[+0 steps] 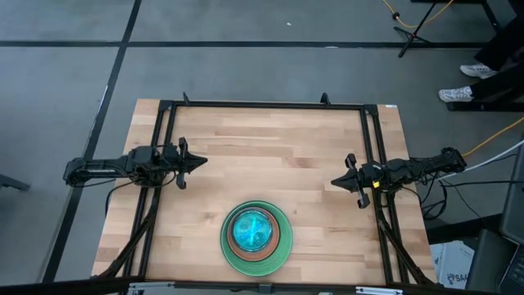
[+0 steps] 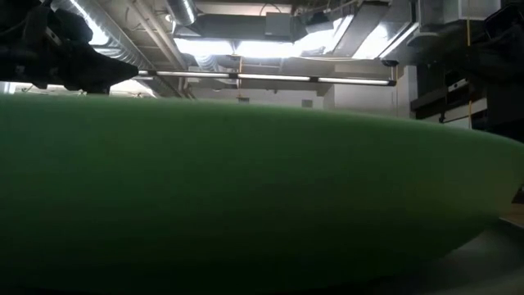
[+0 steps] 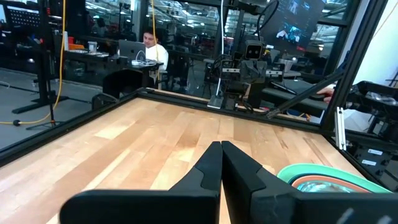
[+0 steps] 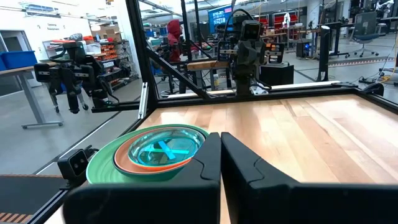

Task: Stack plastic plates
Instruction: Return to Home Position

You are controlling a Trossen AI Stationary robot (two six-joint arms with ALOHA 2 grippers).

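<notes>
A stack of plastic plates (image 1: 256,238) rests on the wooden table near its near edge, at the middle. A large light green plate (image 1: 282,250) lies at the bottom, an orange plate (image 1: 276,238) on it, and a translucent blue plate (image 1: 250,229) on top. The stack also shows in the right wrist view (image 4: 155,152) and the left wrist view (image 3: 329,177). The green plate (image 2: 246,188) fills the low view. My left gripper (image 1: 201,162) is shut and empty at the table's left. My right gripper (image 1: 336,181) is shut and empty at the table's right.
A black metal frame (image 1: 262,105) runs along the table's far edge and both sides. Bare wood (image 1: 270,156) lies between the two grippers and beyond the stack. A person (image 3: 152,46) sits at a desk in the room behind.
</notes>
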